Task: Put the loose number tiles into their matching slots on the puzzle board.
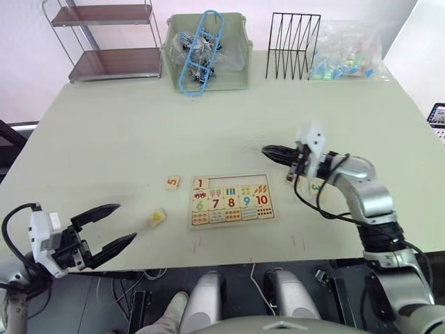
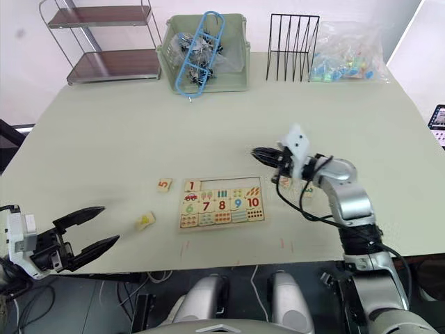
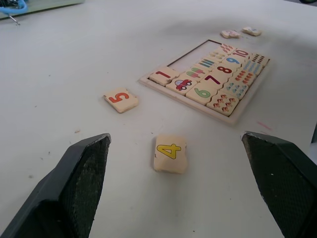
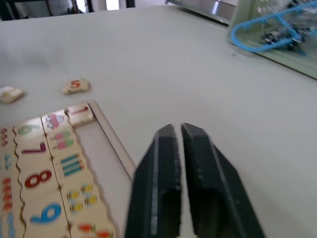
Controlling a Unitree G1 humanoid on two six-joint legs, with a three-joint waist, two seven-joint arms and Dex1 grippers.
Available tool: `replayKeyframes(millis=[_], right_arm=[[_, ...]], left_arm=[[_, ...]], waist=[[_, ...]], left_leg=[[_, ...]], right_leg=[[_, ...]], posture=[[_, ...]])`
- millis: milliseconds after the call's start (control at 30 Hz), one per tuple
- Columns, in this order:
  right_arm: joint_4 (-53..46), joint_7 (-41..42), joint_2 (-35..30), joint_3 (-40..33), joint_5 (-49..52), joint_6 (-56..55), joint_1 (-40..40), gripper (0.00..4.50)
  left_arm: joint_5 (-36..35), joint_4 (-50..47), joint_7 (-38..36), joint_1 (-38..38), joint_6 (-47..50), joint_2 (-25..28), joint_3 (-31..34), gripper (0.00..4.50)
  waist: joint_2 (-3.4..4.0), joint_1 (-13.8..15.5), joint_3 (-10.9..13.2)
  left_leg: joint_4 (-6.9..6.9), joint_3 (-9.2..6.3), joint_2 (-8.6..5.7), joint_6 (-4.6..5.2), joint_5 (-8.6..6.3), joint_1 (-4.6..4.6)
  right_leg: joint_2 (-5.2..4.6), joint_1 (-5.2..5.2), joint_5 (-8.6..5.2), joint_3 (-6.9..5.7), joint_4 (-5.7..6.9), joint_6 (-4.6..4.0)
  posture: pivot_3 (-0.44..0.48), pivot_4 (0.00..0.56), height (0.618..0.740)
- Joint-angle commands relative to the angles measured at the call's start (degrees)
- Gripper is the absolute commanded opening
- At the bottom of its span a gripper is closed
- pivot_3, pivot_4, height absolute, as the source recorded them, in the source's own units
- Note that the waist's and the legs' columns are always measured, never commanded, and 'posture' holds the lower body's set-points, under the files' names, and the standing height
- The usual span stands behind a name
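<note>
Lying near the table's front edge, the puzzle board (image 1: 231,200) has only tile 1 (image 3: 163,76) seated in its upper row, at the left end; the other slots (image 4: 110,163) are bare. The 4 tile (image 3: 170,153), yellow numeral, rests just ahead of the left gripper (image 1: 104,230), whose fingers gape wide and hold nothing. That arm is clearly the nearer one. The red 5 tile (image 1: 173,182) sits just beyond, off the board's left end. Two more tiles (image 3: 241,32) lie past the board's right end. The right gripper (image 1: 277,152), fingers pinched together and empty, hovers beyond the board's far right corner. Numerals 6 to 10 read along the row below.
</note>
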Motion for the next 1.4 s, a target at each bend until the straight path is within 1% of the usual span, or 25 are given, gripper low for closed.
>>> replayKeyframes(millis=[33, 67, 100, 133, 167, 233, 400, 467, 633, 867, 1033, 1400], right_arm=[[-4.2, 0.5, -3.1, -5.9, 4.3, -2.6, 4.4, 2.22], [-4.5, 0.8, -4.1, -6.8, 4.8, -3.1, 6.2, 2.68], [-5.0, 1.1, -5.2, -8.3, 5.7, -3.4, 8.6, 3.38], [-5.4, 1.4, -6.2, -10.0, 6.6, -3.8, 10.9, 3.83], [-5.8, 1.4, -7.0, -11.3, 7.5, -4.0, 12.7, 4.47], [-6.4, 1.6, -8.1, -12.9, 9.1, -4.1, 15.2, 4.47], [-7.6, 3.1, -10.9, -19.8, 11.6, -6.5, 27.0, 4.47], [-7.4, 3.4, -11.2, -21.0, 12.4, -7.7, 29.7, 4.47], [-2.7, 6.4, -11.8, -23.9, 11.1, -15.5, 36.3, 4.47], [0.3, 8.5, -11.5, -23.4, 11.6, -21.3, 38.4, 4.47], [0.6, 9.0, -11.2, -22.9, 12.3, -22.8, 38.6, 4.47], [1.2, 9.3, -10.9, -21.8, 12.2, -25.3, 38.1, 4.47]], left_arm=[[0.0, -0.6, 0.8, 0.7, -0.9, -0.4, 0.2, 4.5], [0.1, -0.6, 1.0, 0.8, -0.8, -0.5, 0.0, 4.5], [0.4, -0.4, 1.4, 0.7, -0.9, -0.6, -0.2, 4.5], [0.6, -0.1, 1.7, 0.5, -1.0, -0.8, -0.4, 4.5], [0.8, 0.1, 2.0, 0.4, -1.1, -0.9, -0.5, 4.5], [1.2, 0.5, 2.7, 0.2, -1.0, -1.0, -0.6, 4.5], [1.9, 1.8, 2.3, 1.0, -1.8, -0.5, -0.6, 4.5], [2.4, 2.2, 2.4, 1.2, -2.5, -0.4, -0.7, 4.5], [2.6, 3.8, 1.8, 1.8, -3.7, -0.3, -0.7, 4.5], [2.8, 5.1, 1.4, 1.2, -4.8, -0.1, -0.9, 4.5], [2.9, 6.0, 0.8, 0.7, -5.4, 0.0, -0.9, 4.5], [3.0, 7.5, 0.8, -1.1, -6.6, -0.5, -1.7, 4.5]], waist=[[0.0, 0.0, 0.0], [0.0, 0.0, 0.0], [-0.01, 0.0, 0.0], [-0.01, 0.0, 0.0], [-0.01, 0.0, 0.0], [0.0, -0.1, 0.0], [-0.07, 0.2, 0.0], [-0.06, 0.3, 0.0], [-0.09, 0.2, -0.1], [-0.1, 0.2, -0.1], [-0.1, 0.3, -0.1], [-0.1, 0.5, -0.1]], left_leg=[[0.0, 0.01, 0.0, 0.0, 0.0, 0.0], [0.0, 0.03, 0.0, 0.01, 0.0, 0.01], [0.01, 0.03, 0.0, 0.01, 0.0, 0.03], [0.01, 0.03, 0.01, 0.01, 0.0, 0.05], [0.01, 0.02, 0.02, 0.01, 0.0, 0.09], [0.02, 0.04, 0.03, 0.02, 0.0, 0.1], [0.12, 0.13, 0.1, 0.03, 0.01, 0.17], [0.12, 0.14, 0.1, 0.03, 0.01, 0.17], [0.14, 0.32, 0.13, 0.04, 0.02, 0.33], [0.14, 0.46, 0.22, 0.04, 0.01, 0.51], [0.14, 0.47, 0.22, 0.04, 0.01, 0.5], [0.14, 0.48, 0.22, 0.04, 0.01, 0.52]], right_leg=[[0.0, 0.01, 0.0, 0.01, -0.01, 0.0], [0.0, 0.01, 0.0, 0.03, -0.01, 0.01], [0.01, 0.02, 0.0, 0.03, -0.01, 0.01], [0.02, 0.04, 0.0, 0.03, -0.01, 0.01], [0.04, 0.07, 0.0, 0.02, 0.0, 0.0], [0.07, 0.09, -0.01, 0.05, 0.0, 0.01], [0.14, 0.15, -0.02, 0.13, 0.01, 0.01], [0.15, 0.18, -0.02, 0.12, -0.03, 0.02], [0.16, 0.25, -0.12, 0.29, -0.01, -0.1], [0.26, 0.34, -0.25, 0.46, 0.0, 0.08], [0.26, 0.34, -0.12, 0.47, 0.0, -0.1], [0.26, 0.34, -0.12, 0.47, 0.01, -0.11]], posture=[[0.0, 0.15, 0.739], [0.0, 0.15, 0.739], [0.0, 0.15, 0.739], [0.0, 0.15, 0.739], [0.0, 0.15, 0.739], [0.0, 0.15, 0.739], [0.0, 0.15, 0.739], [0.0, 0.15, 0.739], [0.0, 0.15, 0.739], [0.0, 0.15, 0.739], [0.0, 0.15, 0.739], [0.0, 0.15, 0.739]])
